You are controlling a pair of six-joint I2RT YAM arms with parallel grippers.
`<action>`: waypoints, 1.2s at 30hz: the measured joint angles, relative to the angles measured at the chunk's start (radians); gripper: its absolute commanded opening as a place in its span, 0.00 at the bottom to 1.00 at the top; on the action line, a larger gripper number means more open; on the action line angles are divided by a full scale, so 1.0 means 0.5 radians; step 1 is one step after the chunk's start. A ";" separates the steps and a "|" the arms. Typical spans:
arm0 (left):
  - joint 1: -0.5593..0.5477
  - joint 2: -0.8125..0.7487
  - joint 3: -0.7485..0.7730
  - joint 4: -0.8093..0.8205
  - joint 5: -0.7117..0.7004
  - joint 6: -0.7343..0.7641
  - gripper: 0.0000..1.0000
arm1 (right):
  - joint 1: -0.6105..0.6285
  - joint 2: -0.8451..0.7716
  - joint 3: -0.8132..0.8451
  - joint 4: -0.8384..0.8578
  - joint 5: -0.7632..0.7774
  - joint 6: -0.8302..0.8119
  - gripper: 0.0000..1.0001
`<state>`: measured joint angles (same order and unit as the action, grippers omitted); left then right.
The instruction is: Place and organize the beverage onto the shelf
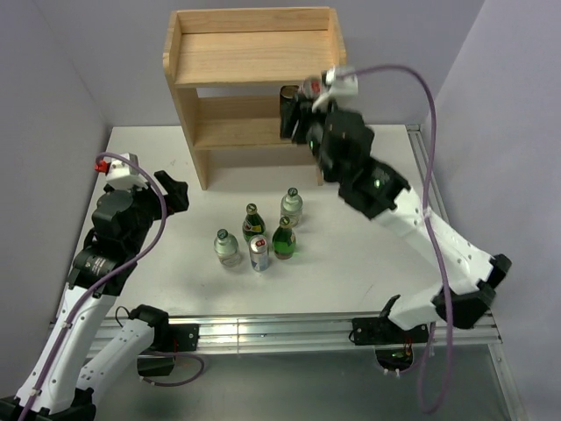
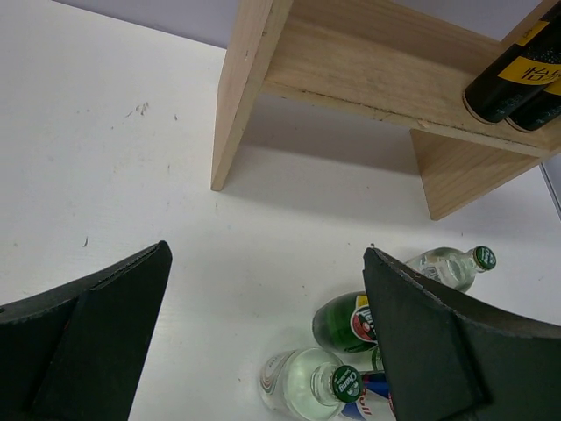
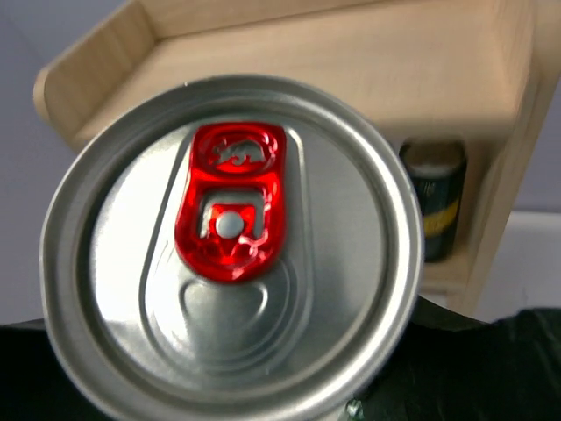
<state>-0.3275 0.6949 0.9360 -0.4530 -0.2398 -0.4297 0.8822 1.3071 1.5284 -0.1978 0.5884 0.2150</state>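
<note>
My right gripper (image 1: 296, 121) is clenched on a can (image 3: 232, 246), which is held about level at the open front of the shelf's (image 1: 254, 57) lower tier (image 1: 232, 132), toward its right end. Its long axis is about horizontal, and its silver lid with a red tab points back into the wrist camera. I cannot tell whether its base touches the board. Inside that tier, at the right end, 2 black cans (image 3: 434, 202) with yellow labels stand upright. My left gripper (image 2: 266, 254) hangs released, fingers spread wide with nothing between them, over the left of the table (image 1: 368, 263). Near the middle of the table, 5 drinks stand upright in a tight cluster, caps up: 2 green bottles (image 1: 253, 222), 2 clear bottles (image 1: 226, 248) and 1 silver can (image 1: 259, 254) on the near side. The table is plain white with a metal rail (image 1: 280, 329) along its near edge. Pale grey-lilac walls (image 1: 53, 79) close in on the left, far and right sides.
</note>
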 measured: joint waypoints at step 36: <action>0.007 -0.012 -0.002 -0.001 0.066 0.000 0.98 | -0.765 1.355 1.826 -0.357 -0.398 -0.317 0.00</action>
<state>-0.3241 0.6888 0.9348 -0.4534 -0.2070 -0.4297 0.4995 1.9846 2.4413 -0.3763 0.3893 0.0563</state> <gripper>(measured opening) 0.985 0.622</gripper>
